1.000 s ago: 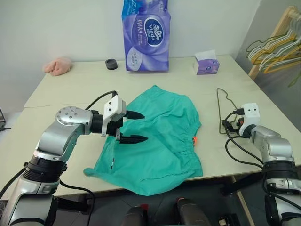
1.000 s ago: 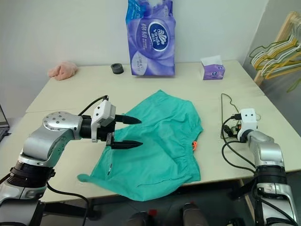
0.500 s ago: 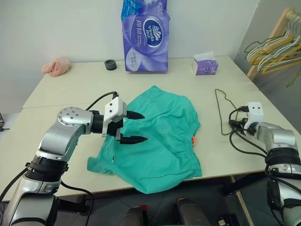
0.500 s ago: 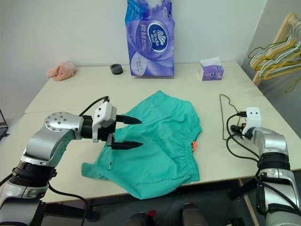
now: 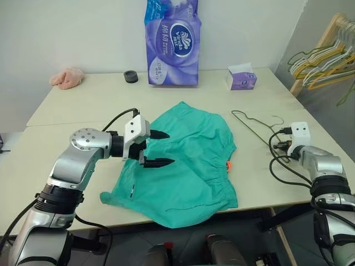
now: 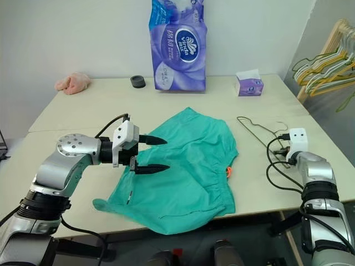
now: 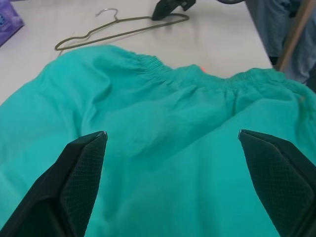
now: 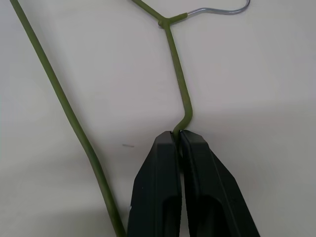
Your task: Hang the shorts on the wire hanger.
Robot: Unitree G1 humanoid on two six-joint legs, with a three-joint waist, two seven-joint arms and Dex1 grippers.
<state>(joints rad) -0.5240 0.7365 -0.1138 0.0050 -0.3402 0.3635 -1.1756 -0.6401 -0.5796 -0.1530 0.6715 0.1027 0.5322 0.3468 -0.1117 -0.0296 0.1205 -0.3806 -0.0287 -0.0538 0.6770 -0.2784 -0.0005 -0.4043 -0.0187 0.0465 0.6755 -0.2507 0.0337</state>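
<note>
a pale beige table (image 5: 83, 105) stands against a white wall. near the table's right edge, the right gripper (image 8: 178, 139) has its two black fingers pressed together, pinching the thin olive-bronze wire hanger (image 5: 256, 127) on one sloping shoulder wire, below the twisted neck. the hanger lies flat on the table to the right of the teal-green soft fabric shorts (image 5: 188, 166), apart from them, with its pale curved hook (image 8: 222, 10) pointing away from the shorts. the shorts lie spread over the table's front middle, the gathered elastic waistband on their right side, toward the hanger, and one leg reaching the front edge, where the cloth hangs slightly over. a small orange tag (image 5: 228, 164) shows at the waistband.

the left gripper (image 5: 159, 148) hovers over the left part of the shorts, its two black fingers (image 7: 79, 182) spread wide with nothing between them, pointing toward the hanger.

beyond the shorts, by the wall, stands a tall purple plastic pack of tissue rolls (image 5: 173, 41), with a small black ring-shaped object (image 5: 131, 76) to its left and a small pink fluffy cloth (image 5: 67, 77) farther left. a small purple tissue box (image 5: 242, 77) sits beyond the hanger. off the table's right side, a bunch of yellow and pale-green hangers (image 5: 324, 58) hangs on a wooden rack.
</note>
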